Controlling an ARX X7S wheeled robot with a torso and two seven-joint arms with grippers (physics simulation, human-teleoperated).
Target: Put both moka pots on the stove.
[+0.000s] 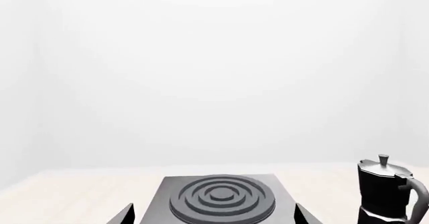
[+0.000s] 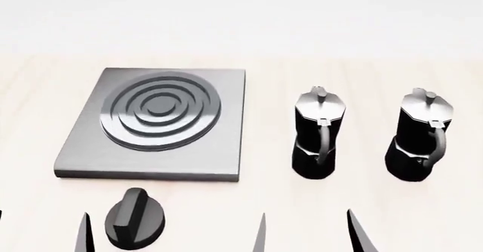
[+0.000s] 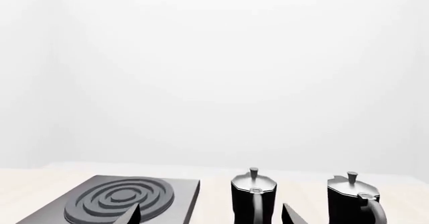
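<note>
Two black moka pots with silver lids stand upright on the table right of the stove: the nearer one [image 2: 317, 134] and the far-right one [image 2: 419, 136], handles toward me. The grey stove [image 2: 220, 153] with its ring burner lies left of centre and is bare. My left gripper [image 2: 42, 236] is open and empty at the front left; only its fingertips show. My right gripper [image 2: 308, 235] is open and empty, just in front of the nearer pot. The left wrist view shows the stove [image 1: 282, 196] and one pot [image 1: 387, 194]. The right wrist view shows the stove [image 3: 184, 191] and both pots [image 3: 253, 196] [image 3: 352, 200].
A squat black round knob with a ridge [image 2: 134, 218] sits in front of the stove, between my grippers. The light wooden table [image 2: 377, 77] reaches back to a plain white wall.
</note>
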